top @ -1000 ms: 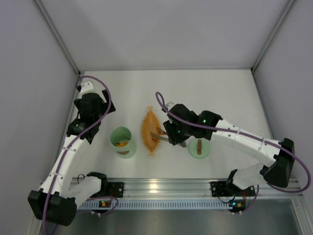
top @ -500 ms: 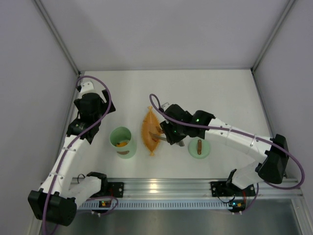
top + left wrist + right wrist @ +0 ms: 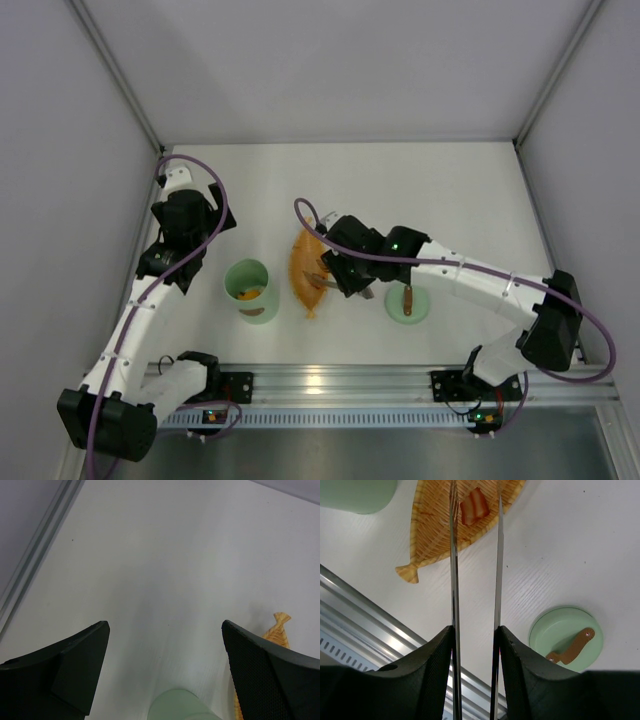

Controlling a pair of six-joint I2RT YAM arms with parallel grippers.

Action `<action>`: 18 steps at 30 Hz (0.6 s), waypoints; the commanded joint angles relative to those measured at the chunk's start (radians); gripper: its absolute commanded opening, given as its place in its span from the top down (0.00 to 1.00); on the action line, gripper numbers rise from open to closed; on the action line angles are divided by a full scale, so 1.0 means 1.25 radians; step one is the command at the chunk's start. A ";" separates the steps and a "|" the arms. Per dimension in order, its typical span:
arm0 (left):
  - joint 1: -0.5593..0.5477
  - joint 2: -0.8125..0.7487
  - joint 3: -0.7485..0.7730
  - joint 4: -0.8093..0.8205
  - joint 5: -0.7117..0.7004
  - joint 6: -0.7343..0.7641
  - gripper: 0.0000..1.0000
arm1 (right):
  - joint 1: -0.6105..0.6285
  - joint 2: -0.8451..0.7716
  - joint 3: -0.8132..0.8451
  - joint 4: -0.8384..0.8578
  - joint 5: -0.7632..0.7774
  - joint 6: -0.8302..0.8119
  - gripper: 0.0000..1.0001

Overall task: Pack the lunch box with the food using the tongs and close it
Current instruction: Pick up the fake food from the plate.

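White tabletop (image 3: 450, 190); your right gripper (image 3: 475, 636) pinches the tongs (image 3: 454, 580), arms either side of a reddish chunk (image 3: 473, 506) on the woven dish (image 3: 435, 530). Your left gripper (image 3: 165, 630) gapes empty near the lunch box (image 3: 260, 308), lid (image 3: 408, 303) off.

In the right wrist view the tongs (image 3: 454, 580) run off the top edge, tips unseen, and the dish (image 3: 435, 535) and box (image 3: 357, 495) are cut there too. From above, the right gripper (image 3: 338, 275) covers most of the tongs, and the food (image 3: 249, 293) in the box is too small to tell apart. The left wrist view catches only a sliver of the box.
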 commanded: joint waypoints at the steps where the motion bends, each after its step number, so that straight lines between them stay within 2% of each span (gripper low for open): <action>1: 0.004 -0.001 0.029 0.010 -0.007 -0.004 0.01 | 0.020 0.010 0.047 0.000 0.034 -0.019 0.60; 18: 0.004 0.001 0.029 0.009 -0.005 -0.006 0.01 | 0.062 0.013 0.076 -0.057 0.070 -0.025 0.60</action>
